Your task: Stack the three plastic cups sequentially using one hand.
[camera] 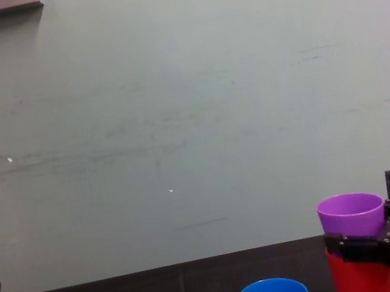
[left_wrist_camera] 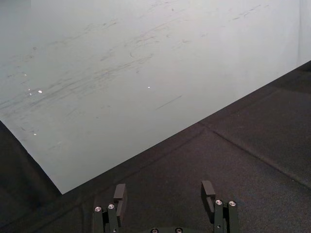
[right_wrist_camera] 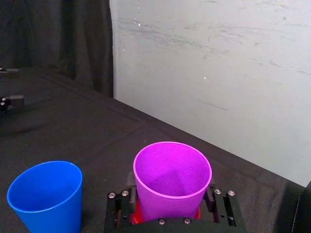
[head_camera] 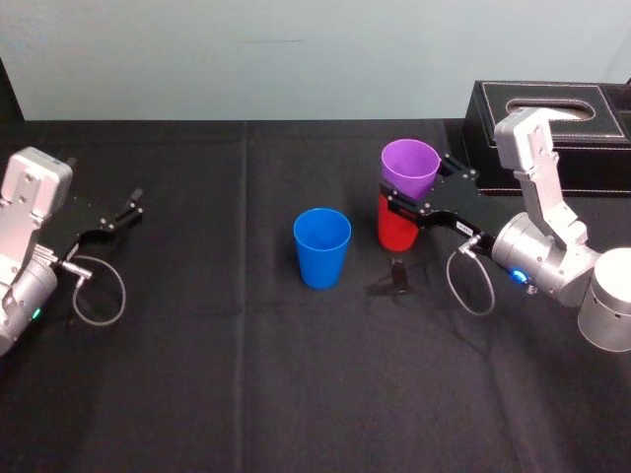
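R gripper (head_camera: 412,192) is opening around the red cup near its rim, just right of the blue cup (head_camera: 321,246) and a touch farther back. The purple one is sitting partway down inside the red cup (head_camera: 394,232) w/ about half of it sticking up, so by my reading it isn't seated yet and the 1st nesting is under way. Blue cup is standing upright, mouth up, on the black cloth (head_camera: 246,374), apart from the pair. L gripper (head_camera: 131,207) is hovering spread wide, holding nothing, well off to the blue cup's left, prob. parked. Black stitched box (head_camera: 537,113) is lying behind and further right of the blue cup. Handling, as a guess: the cups are looking light, thin-walled and smooth, so they're likely flexing under a hard squeeze and slipping under a soft one. A moderate grip across the wall near the rim, where it's stiffest, is looking best. The red base is prob. light enough to tip or skate toward the blue cup if the purple is going in off-centre.
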Available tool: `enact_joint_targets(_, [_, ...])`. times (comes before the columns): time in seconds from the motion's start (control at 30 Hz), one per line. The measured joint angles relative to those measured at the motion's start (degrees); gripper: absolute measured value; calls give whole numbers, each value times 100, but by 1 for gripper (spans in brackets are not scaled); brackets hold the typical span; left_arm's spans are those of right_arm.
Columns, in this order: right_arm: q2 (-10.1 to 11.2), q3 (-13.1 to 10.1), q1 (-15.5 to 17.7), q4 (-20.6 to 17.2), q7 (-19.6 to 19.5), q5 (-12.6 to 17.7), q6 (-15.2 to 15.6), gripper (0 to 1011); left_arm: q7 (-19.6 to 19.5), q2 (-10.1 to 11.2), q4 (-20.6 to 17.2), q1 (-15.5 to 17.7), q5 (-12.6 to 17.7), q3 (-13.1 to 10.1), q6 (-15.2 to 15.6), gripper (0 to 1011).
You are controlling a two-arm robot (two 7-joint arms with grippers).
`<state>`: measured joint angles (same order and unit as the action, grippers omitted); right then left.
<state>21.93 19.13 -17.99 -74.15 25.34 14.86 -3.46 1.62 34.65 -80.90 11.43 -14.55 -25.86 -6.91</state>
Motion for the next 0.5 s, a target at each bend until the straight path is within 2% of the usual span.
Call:
enact_joint_targets(0.3, [1, -6, 4, -13, -1, 6, 15, 1002, 0, 0, 0, 0, 0, 0, 0, 1005])
enact_joint_targets(0.5, [1, -8, 7, -17, -2, 10, 21, 1003, 0, 0, 0, 0, 0, 0, 0, 1005])
